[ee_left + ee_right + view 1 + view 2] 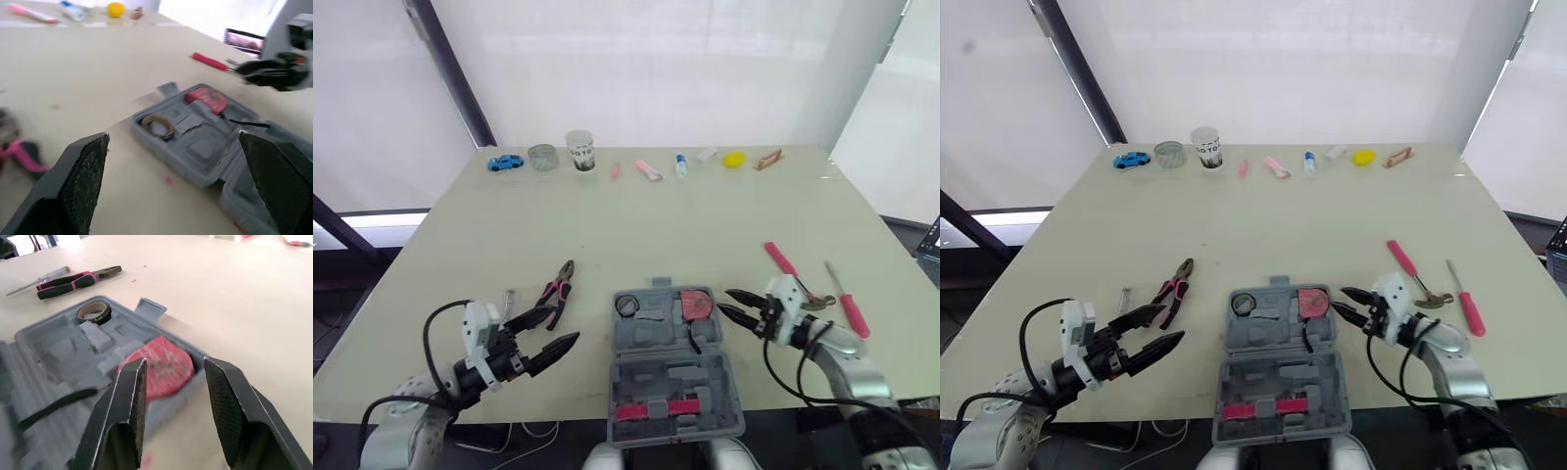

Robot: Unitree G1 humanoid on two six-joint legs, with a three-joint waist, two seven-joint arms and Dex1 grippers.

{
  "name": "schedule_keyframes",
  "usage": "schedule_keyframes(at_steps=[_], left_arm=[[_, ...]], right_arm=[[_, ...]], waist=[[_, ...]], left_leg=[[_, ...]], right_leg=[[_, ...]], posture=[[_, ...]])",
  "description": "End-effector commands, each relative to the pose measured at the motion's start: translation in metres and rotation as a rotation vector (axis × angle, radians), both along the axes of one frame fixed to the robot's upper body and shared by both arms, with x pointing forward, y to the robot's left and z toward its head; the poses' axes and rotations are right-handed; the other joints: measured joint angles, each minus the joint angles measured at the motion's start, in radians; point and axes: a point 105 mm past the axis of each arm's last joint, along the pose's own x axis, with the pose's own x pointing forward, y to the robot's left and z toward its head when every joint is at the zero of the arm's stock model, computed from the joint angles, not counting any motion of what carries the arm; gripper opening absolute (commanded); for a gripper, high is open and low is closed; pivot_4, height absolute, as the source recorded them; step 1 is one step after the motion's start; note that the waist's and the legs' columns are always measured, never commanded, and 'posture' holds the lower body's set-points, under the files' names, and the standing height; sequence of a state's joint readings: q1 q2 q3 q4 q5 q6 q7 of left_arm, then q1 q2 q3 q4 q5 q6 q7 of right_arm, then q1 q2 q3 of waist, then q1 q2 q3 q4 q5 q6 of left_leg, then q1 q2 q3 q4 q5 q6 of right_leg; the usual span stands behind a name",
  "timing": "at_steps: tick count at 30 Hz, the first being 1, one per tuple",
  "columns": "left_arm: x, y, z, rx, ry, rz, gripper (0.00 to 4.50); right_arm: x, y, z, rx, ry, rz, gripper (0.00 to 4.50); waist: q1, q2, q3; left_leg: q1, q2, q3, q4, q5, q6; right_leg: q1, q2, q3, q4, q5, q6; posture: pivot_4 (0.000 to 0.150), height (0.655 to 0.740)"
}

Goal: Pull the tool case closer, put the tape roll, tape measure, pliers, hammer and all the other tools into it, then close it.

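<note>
The left arm [460, 377] lies low, pointing to 2 o'clock, jaws wide and empty, with the pliers [558, 291] just beyond at 12. The open tool case [671, 377] sits at the worktop's [636, 220] 6 o'clock. The right arm [832, 348] points to 10, jaws parted and empty beside the tape measure [696, 305].

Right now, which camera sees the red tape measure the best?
The right wrist view: the tape measure is close and big there, sitting in a corner pocket of the open tool case. The eye views show it small, from above. The left wrist view shows it farther off, from the side.
</note>
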State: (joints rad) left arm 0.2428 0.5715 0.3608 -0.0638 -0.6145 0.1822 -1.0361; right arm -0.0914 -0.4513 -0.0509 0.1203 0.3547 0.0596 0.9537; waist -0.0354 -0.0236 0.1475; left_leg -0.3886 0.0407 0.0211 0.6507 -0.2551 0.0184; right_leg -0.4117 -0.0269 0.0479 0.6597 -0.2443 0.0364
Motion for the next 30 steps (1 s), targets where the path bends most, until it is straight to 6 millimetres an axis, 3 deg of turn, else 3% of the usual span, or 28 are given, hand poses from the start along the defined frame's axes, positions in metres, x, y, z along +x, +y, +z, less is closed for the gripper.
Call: schedule_keyframes(at_steps=[1,2,3,10,14,17,19,23,27,30], left_arm=[[-0.012,0.026,-0.001,0.003,-0.004,0.136,4.5],[-0.016,0.03,-0.003,0.005,0.004,0.161,4.5],[-0.021,0.036,-0.007,0.008,0.016,0.193,4.5],[-0.048,0.063,-0.023,0.02,0.08,0.337,4.5],[-0.056,0.07,-0.029,0.028,0.103,0.367,4.5],[-0.056,0.071,-0.028,0.026,0.101,0.37,4.5],[-0.053,0.068,-0.024,0.024,0.085,0.365,4.5],[-0.042,0.058,-0.011,0.061,0.064,0.336,4.5],[-0.013,0.039,0.014,0.052,0.023,0.314,4.5],[0.011,0.036,0.019,0.111,0.083,0.4,4.5]], right_arm=[[-0.016,-0.035,0.019,0.014,-0.049,-0.072,3.64],[-0.023,-0.042,0.018,0.006,-0.043,-0.081,4.19],[-0.03,-0.053,0.017,0.002,-0.036,-0.108,4.43],[-0.068,-0.109,0.013,-0.035,0.012,-0.253,4.43],[-0.09,-0.144,-0.003,-0.09,0.076,-0.339,4.43],[-0.092,-0.152,-0.005,-0.093,0.076,-0.36,4.43],[-0.09,-0.148,-0.002,-0.084,0.058,-0.34,4.43],[-0.08,-0.119,0.015,-0.056,-0.025,-0.223,4.43],[-0.064,-0.066,0.041,0.022,-0.072,-0.023,4.43],[-0.054,-0.036,0.06,0.038,-0.125,0.103,4.43]], waist=[[0.003,0.001,0.001],[0.003,0.0,0.002],[0.004,0.0,0.003],[0.003,-0.001,0.004],[0.003,-0.002,0.005],[0.004,-0.003,0.005],[0.003,-0.003,0.006],[0.0,-0.002,0.006],[0.001,-0.003,0.006],[0.004,-0.002,0.007]], left_leg=[[-0.001,0.0,0.0,0.0,0.0,0.0],[-0.001,0.0,0.0,0.0,0.0,0.0],[-0.001,-0.001,0.0,0.0,0.0,0.0],[-0.001,-0.001,0.001,0.001,0.0,0.0],[0.0,-0.001,0.001,0.001,0.0,0.0],[-0.001,-0.001,0.001,0.001,0.0,0.0],[-0.001,-0.001,0.001,0.001,0.0,0.0],[0.0,0.0,0.001,0.001,0.0,0.0],[0.0,0.0,0.001,0.001,0.0,0.0],[0.0,0.0,0.001,0.001,0.0,0.0]], right_leg=[[0.0,-0.001,0.0,-0.001,0.0,0.001],[0.0,-0.001,0.0,-0.001,-0.001,0.001],[0.0,-0.002,0.0,-0.002,-0.002,-0.001],[0.0,-0.002,0.0,-0.002,-0.006,0.002],[0.0,-0.002,0.0,-0.002,-0.006,0.002],[0.0,-0.003,0.001,-0.002,-0.006,0.002],[-0.001,-0.003,0.001,-0.002,-0.006,0.002],[-0.001,-0.002,0.001,-0.002,-0.006,0.002],[-0.001,-0.002,0.001,-0.001,-0.006,0.002],[0.0,-0.002,0.001,0.0,-0.006,0.003]], posture=[[0.15,0.74],[0.15,0.74],[0.15,0.74],[0.15,0.74],[0.15,0.74],[0.15,0.74],[0.15,0.74],[0.15,0.74],[0.15,0.74],[0.15,0.74]])
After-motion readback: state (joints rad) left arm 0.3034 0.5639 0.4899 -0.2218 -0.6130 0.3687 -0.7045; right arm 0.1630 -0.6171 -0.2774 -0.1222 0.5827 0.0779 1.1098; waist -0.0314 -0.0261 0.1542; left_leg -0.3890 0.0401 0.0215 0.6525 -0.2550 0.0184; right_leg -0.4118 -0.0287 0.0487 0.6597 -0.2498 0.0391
